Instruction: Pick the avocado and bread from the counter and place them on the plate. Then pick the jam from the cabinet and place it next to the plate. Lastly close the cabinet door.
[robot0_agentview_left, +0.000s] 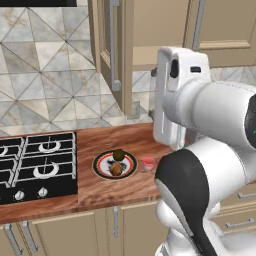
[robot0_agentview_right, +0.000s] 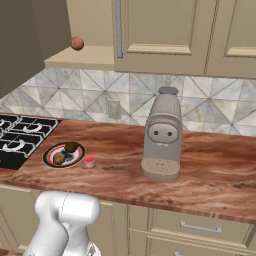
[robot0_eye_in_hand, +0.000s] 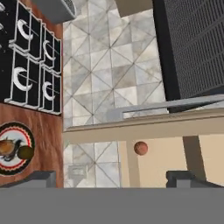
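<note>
In the left base view the plate (robot0_agentview_left: 114, 165) sits on the counter (robot0_agentview_left: 120, 140) just right of the stove (robot0_agentview_left: 35, 165), with the avocado (robot0_agentview_left: 118, 155) at its far side and the bread (robot0_agentview_left: 116, 169) at its near side, the two close together. The jam (robot0_agentview_left: 148, 163) stands on the counter just right of the plate, near its rim. Above, the cabinet door (robot0_agentview_left: 112, 55) stands open, swung out toward the camera with its silver bar handle (robot0_agentview_left: 114, 45) showing, and the white arm covers the right side of the picture. In the right base view the plate (robot0_agentview_right: 63, 154) lies at the left end of the counter (robot0_agentview_right: 200, 170) with the avocado (robot0_agentview_right: 71, 147) and bread (robot0_agentview_right: 59, 158) on it and the jam (robot0_agentview_right: 89, 161) just beside its right rim; a coffee machine (robot0_agentview_right: 162, 140) stands well apart to the right, and a small reddish ball (robot0_agentview_right: 77, 43) rests on the open cabinet (robot0_agentview_right: 165, 30) shelf. In the hand view, which is rolled sideways, the end effector (robot0_eye_in_hand: 111, 179) is spread wide open with nothing between its fingertips (robot0_eye_in_hand: 39, 178); it faces the edge of the cabinet door (robot0_eye_in_hand: 144, 127), with the reddish ball (robot0_eye_in_hand: 140, 148) beyond it and the plate (robot0_eye_in_hand: 19, 131) at the left edge.
</note>
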